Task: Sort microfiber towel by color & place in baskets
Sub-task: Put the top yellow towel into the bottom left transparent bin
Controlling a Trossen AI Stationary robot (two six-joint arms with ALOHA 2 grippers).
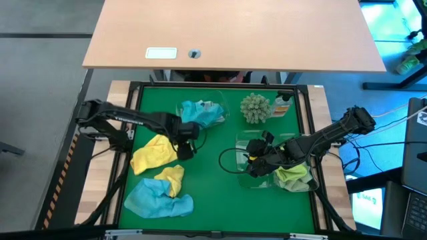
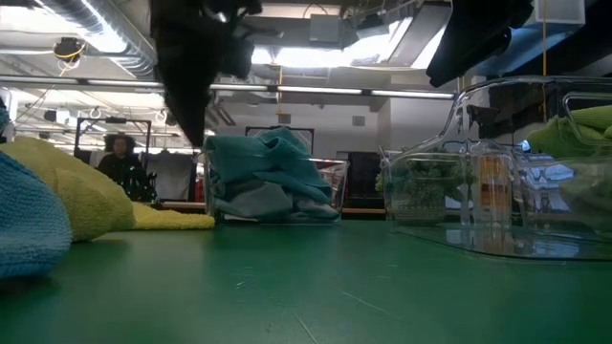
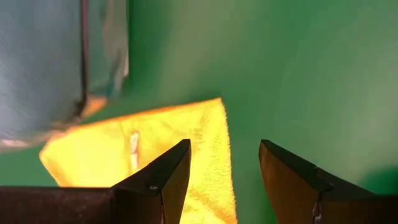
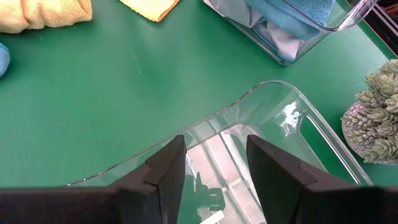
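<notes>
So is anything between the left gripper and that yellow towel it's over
Nothing visible. The left gripper is open right above the yellow towel's corner, with only the towel and bare green mat between its fingers. The bin of blue towels sits just beside it, not in the path.

Open green mat (image 1: pixel 213 193) through the middle, yellow towels (image 1: pixel 153 155) crowding the left, clear bins (image 1: pixel 250 160) and spiky ball (image 1: pixel 254 107) blocking the right and back

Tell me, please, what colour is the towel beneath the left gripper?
Yellow: the towel under the open left gripper shows best in the left wrist view.
</notes>
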